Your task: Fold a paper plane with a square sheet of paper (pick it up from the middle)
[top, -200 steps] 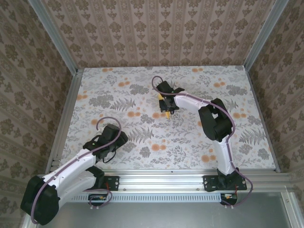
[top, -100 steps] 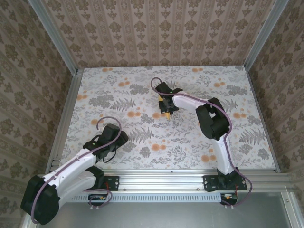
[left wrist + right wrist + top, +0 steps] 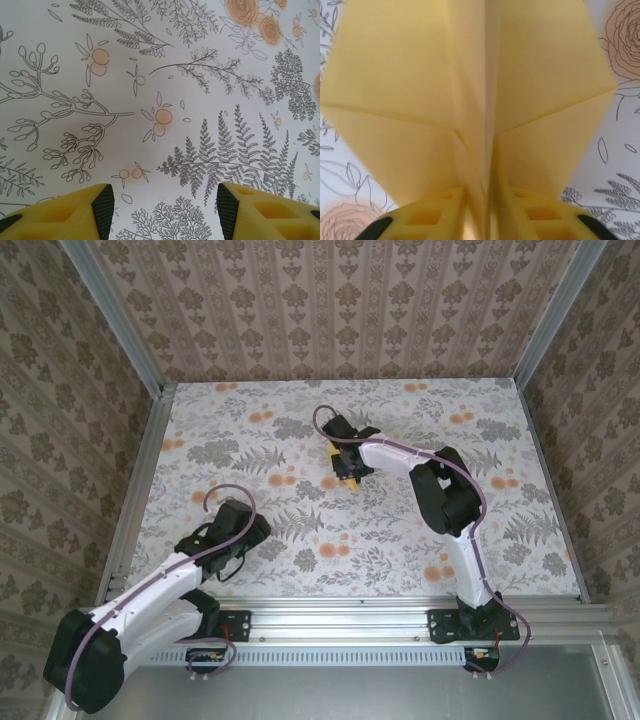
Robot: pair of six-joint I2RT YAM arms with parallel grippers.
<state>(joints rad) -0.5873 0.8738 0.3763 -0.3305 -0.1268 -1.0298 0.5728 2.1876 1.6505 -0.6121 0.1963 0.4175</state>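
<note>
From above, you see the paper plane in the far half of the table, about midway between its left and right edges. The right gripper is right on it. The yellow strip seems to run roughly from the far edge towards the near edge, slightly slanted. It is too small there for you to tell which end is the nose. The left gripper hangs close to the near edge, towards the near left corner, well apart from the plane.

In the left wrist view, the left gripper has its jaws well apart, with nothing between them and bare printed table below.

In the right wrist view, the paper plane has both wings spread, with creases slanting in to a central fold. That fold stands between the fingers of the right gripper. Its long axis runs straight away from the gripper, and the far end is cut off, so you cannot name the nose. The jaws are narrow around the fold, but you cannot tell whether the pads are pressing it.

By the look of it, the folding is done and you are at the setting-down step. The next move probably calls for opening the jaws wider, then lifting straight off so the fold is not dragged or tipped.
</note>
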